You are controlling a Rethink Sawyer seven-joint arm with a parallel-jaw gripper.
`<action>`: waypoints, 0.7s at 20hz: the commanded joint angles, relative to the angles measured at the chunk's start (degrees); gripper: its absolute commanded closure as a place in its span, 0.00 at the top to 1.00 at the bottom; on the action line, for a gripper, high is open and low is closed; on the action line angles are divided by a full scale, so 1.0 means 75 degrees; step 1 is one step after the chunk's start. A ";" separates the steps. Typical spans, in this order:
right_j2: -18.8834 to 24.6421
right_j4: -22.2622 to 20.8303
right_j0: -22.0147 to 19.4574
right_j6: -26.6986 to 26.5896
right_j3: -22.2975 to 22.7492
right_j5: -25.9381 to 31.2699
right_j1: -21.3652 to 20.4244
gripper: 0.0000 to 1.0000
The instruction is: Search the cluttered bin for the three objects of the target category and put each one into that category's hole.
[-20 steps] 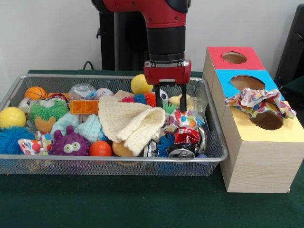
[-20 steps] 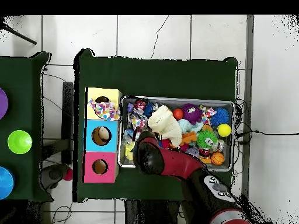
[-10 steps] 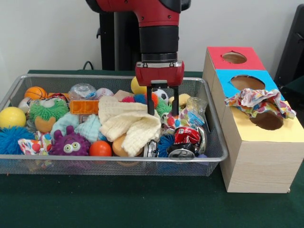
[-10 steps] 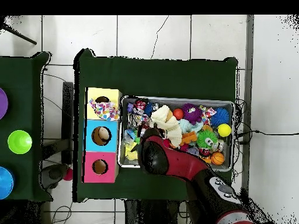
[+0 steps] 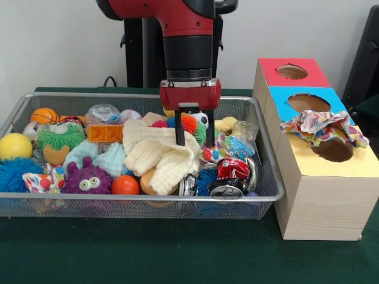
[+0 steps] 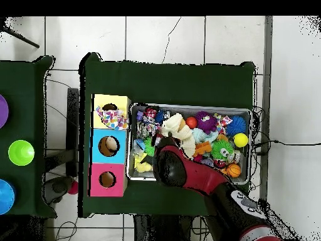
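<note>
gripper spread over the cream cloth in the bin

gripper (image 5: 193, 135) hangs from the red and black arm (image 5: 188, 41) down into the wire bin (image 5: 267, 192), its two dark fingers (image 5: 179, 131) apart, with nothing between them. one finger stands against the top fold of the cream knitted cloth (image 5: 160, 155), the other drops among the toys just beside it, by a red spiky ball (image 5: 188, 123) and a small soccer ball (image 5: 203, 118). whether the fingertips touch the cloth cannot be told.

the cream cloth lies bunched in the middle of the bin, over an orange ball (image 5: 125, 185) and next to a crushed red can (image 5: 233, 170). a purple fuzzy monster (image 5: 87, 177), a green spiky toy (image 5: 60, 136), a yellow ball (image 5: 15, 145) and a small basketball (image 5: 44, 115) fill the other end.

beside the bin stands the wooden sorting box (image 5: 323, 195) with red, blue and yellow tops, a hole in each. a patterned cloth (image 5: 323, 127) is draped over the yellow hole (image 5: 334, 150), partly hanging into it.

from overhead, the arm (image 6: 188, 172) covers the gripper and part of the bin (image 6: 250, 113); the cream cloth (image 6: 177, 127) shows just past it
</note>
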 commanded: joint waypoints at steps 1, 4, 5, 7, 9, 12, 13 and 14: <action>0.0895 0.0621 -0.0122 0.2222 -0.0097 -0.0108 0.0532 1.00; 0.1046 0.0796 -0.0165 0.2376 -0.0017 -0.0120 0.0582 1.00; 0.1117 0.0829 -0.0201 0.2408 0.0013 -0.0138 0.0608 1.00; 0.1345 0.0916 -0.0318 0.2530 0.0080 -0.0194 0.0706 1.00; 0.1456 0.1020 -0.0371 0.2544 0.0126 -0.0159 0.0782 1.00; 0.1520 0.1125 -0.0385 0.2508 0.0193 -0.0155 0.0779 1.00; 0.1536 0.1156 -0.0385 0.2504 0.0216 -0.0181 0.0780 1.00; 0.1550 0.1187 -0.0399 0.2501 0.0209 -0.0204 0.0803 1.00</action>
